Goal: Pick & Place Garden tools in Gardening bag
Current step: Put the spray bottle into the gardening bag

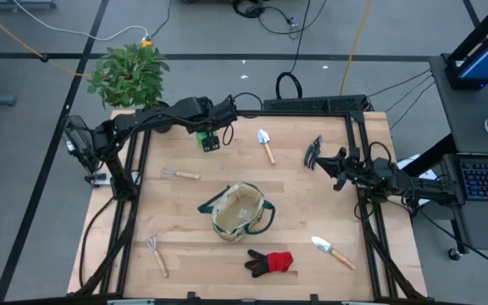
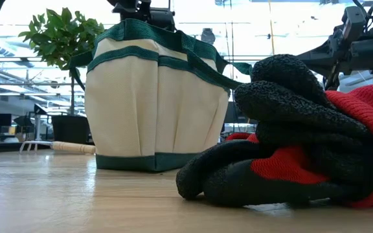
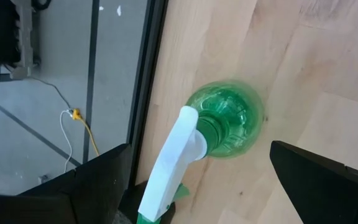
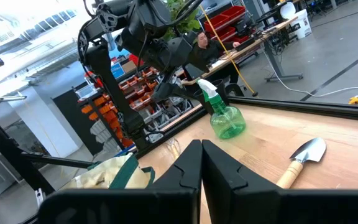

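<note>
A green spray bottle (image 3: 225,118) with a white head stands upright on its base at the table's far side; it also shows in the high view (image 1: 208,141). My left gripper (image 3: 210,186) is open just above it, one finger on either side of the head, touching nothing. My right gripper (image 4: 201,163) is shut and empty at the table's right, close to the black pruning shears (image 1: 313,151). The beige bag (image 1: 238,210) stands open at the table's middle. The red-and-black gloves (image 1: 269,263) lie near the front edge.
A trowel (image 1: 266,146) lies at the far middle and another trowel (image 1: 333,252) at the near right. A rake (image 1: 158,254) lies at the near left, and a small wooden-handled tool (image 1: 180,174) left of the bag. A potted plant (image 1: 130,74) stands at the far left corner.
</note>
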### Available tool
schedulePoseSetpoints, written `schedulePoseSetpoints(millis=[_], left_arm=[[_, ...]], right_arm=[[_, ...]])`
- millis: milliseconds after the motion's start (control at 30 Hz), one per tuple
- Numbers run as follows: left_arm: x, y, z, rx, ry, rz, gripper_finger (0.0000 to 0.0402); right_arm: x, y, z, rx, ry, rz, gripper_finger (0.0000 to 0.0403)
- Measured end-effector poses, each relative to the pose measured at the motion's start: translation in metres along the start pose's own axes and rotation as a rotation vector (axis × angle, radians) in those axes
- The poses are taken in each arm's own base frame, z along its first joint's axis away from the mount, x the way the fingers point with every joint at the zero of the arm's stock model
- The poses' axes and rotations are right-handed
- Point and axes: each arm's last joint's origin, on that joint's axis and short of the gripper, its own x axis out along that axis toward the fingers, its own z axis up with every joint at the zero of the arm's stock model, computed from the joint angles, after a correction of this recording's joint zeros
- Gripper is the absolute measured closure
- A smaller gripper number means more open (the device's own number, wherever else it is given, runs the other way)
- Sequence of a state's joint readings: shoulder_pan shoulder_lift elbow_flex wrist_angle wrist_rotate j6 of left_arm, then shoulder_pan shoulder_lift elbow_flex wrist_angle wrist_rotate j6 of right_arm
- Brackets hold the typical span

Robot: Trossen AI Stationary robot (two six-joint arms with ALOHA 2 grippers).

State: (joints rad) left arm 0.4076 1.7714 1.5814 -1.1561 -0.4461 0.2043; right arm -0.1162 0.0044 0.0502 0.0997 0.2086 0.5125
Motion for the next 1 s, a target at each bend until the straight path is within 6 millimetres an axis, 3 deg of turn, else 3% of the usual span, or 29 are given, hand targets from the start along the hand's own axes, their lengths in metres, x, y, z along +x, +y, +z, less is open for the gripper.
schedulePoseSetpoints(millis=[600,1000], left_arm=[[0.019,0.031,-0.009,-0.058,0.046,-0.045,0.0011],[0.021,0.033,-0.01,-0.027,0.043,-0.074,0.0011]], right_arm=[[0.0,0.0,0.0,0.0,0.0,0.0,0.0403],[0.0,0.0,0.0,0.0,0.0,0.0,0.0403]])
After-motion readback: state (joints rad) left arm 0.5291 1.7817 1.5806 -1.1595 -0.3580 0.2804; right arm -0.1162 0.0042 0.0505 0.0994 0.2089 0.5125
